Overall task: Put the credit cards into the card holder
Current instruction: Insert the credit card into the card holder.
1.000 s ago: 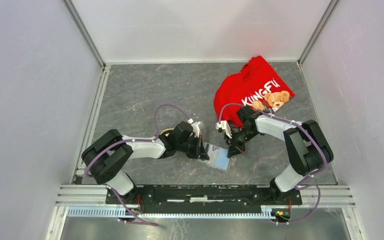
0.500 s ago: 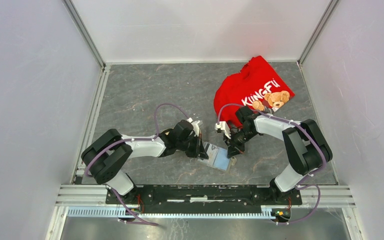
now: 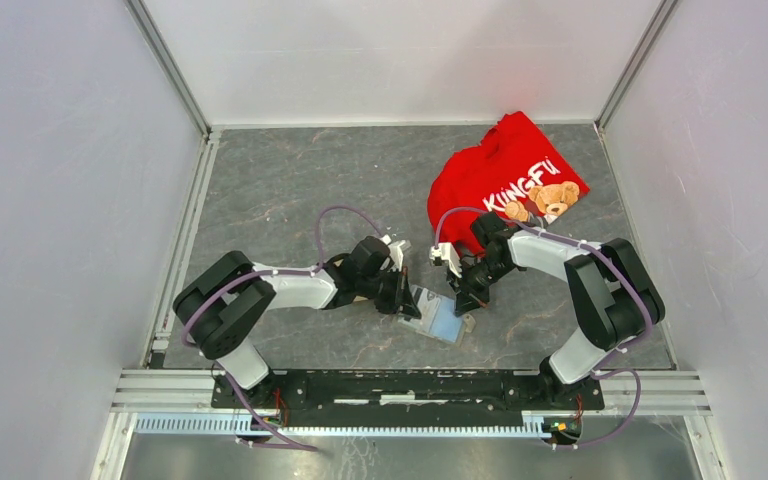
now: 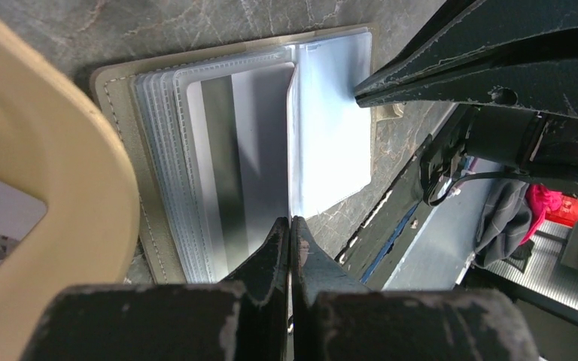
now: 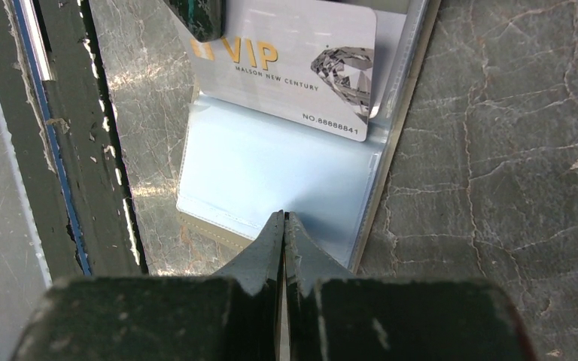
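The card holder (image 3: 438, 315) lies open on the grey table between my two grippers. In the left wrist view its clear pockets (image 4: 196, 150) fan out, and one holds a grey credit card with a dark stripe (image 4: 229, 158). In the right wrist view a white credit card marked VIP (image 5: 286, 64) is held on edge over the holder's far half, above a pale blue pocket (image 5: 271, 177). My left gripper (image 3: 407, 300) is shut, its tips (image 4: 290, 222) pinching the VIP card. My right gripper (image 3: 463, 303) is shut, its tips (image 5: 284, 218) over the blue pocket's near edge.
A red shirt (image 3: 505, 180) with a bear print lies at the back right, just behind the right arm. A beige oval tray (image 4: 45, 195) sits against the holder's left side, mostly hidden under the left arm in the top view. The metal rail (image 3: 410, 385) runs along the near edge.
The right gripper has stayed in place. The left arm's elbow has moved a little right. The holder has stayed in place.
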{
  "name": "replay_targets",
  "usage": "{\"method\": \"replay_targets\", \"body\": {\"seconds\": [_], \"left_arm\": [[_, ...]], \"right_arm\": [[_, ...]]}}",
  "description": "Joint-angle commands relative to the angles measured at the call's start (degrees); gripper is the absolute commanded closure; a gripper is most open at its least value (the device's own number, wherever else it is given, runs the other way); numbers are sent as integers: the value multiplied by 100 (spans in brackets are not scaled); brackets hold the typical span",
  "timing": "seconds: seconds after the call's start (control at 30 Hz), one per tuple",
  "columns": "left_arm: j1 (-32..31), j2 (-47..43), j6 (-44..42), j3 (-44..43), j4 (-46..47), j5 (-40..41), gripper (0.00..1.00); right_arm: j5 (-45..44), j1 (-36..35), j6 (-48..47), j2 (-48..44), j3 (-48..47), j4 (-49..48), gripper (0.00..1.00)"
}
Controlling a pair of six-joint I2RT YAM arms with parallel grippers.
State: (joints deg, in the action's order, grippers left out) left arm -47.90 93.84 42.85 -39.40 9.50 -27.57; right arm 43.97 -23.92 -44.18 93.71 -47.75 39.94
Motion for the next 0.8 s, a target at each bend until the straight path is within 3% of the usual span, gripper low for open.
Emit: {"method": "replay_targets", "body": {"seconds": [0.0, 0.77], "left_arm": [[-9, 164, -119, -78, 217, -437, 98], [88, 378, 195, 57, 802, -754, 98]], "right_arm": [[-90, -34, -3, -11, 37, -73, 96], [-26, -36, -29, -82, 11, -35, 93]]}}
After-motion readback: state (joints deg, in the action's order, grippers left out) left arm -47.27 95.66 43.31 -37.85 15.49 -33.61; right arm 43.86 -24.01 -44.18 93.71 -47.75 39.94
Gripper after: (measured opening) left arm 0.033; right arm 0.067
